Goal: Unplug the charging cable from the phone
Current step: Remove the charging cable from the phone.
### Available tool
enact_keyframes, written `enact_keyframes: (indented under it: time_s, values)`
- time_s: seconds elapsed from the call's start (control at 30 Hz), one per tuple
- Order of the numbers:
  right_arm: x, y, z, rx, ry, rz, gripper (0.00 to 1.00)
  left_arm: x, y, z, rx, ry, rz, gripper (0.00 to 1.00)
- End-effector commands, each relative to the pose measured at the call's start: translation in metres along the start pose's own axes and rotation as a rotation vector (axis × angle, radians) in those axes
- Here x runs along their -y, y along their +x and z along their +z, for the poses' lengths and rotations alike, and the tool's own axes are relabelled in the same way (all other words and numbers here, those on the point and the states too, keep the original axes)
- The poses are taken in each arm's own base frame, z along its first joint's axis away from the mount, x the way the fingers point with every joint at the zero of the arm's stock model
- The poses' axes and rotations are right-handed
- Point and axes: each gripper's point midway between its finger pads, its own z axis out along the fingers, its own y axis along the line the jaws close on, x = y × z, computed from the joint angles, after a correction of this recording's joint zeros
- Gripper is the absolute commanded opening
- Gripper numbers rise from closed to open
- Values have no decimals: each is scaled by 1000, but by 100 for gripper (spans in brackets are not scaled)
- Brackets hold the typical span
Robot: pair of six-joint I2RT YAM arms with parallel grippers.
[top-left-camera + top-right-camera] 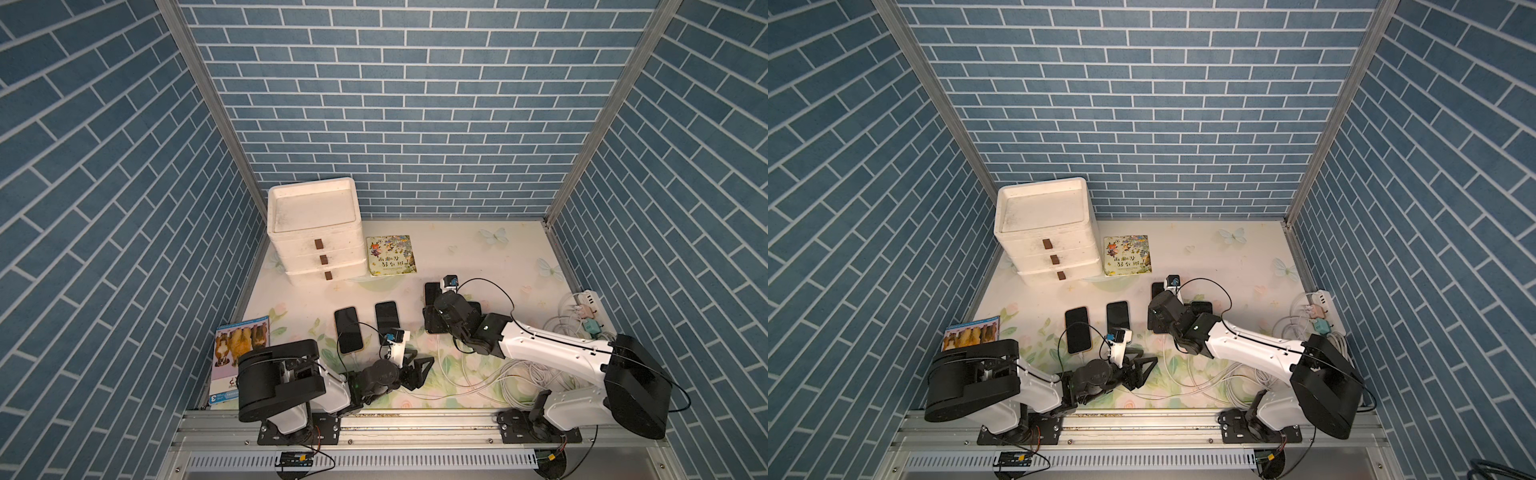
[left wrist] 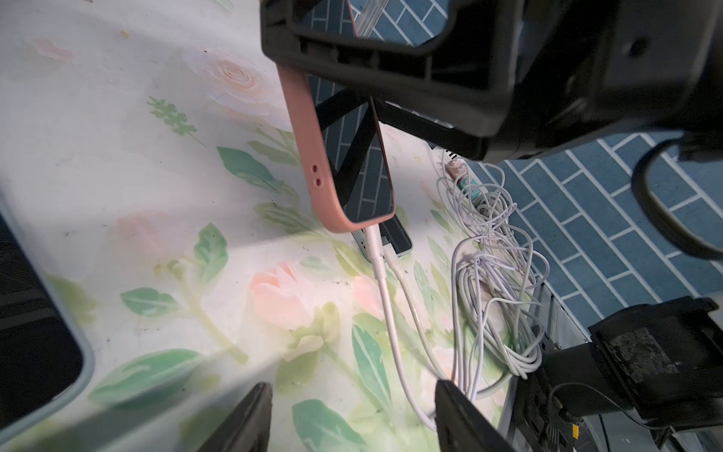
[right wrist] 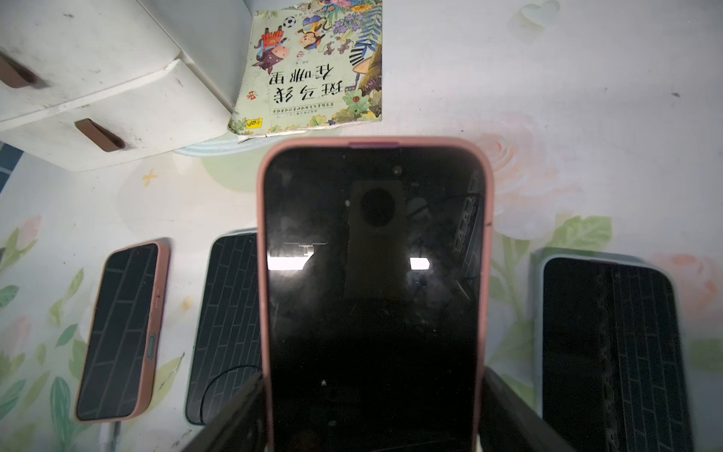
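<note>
The phone (image 3: 371,293) has a glossy glass screen in a matt pink case, its white cable (image 2: 385,289) smooth plastic.

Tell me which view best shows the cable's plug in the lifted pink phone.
Left wrist view: the plug sits clear in the pink phone's end. The right wrist view shows only its screen, held by the right gripper. In both top views the phone's cable end shows, but small.
</note>
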Motion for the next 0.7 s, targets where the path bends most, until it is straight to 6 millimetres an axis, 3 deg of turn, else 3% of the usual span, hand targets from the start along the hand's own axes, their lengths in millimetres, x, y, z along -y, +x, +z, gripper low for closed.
enact_keyframes:
  time_s: [0.0, 0.37, 0.67]
  values:
    - [-5, -15, -7, 74, -26, 48, 2, 17, -6, 5, 16, 71, 10, 68]
    - [-3, -13, -9, 86, -40, 69, 2, 25, 5, 25, -25, 102, 11, 60]
    - [-4, -16, -15, 107, -68, 98, 3, 24, 7, 28, -30, 92, 10, 53]
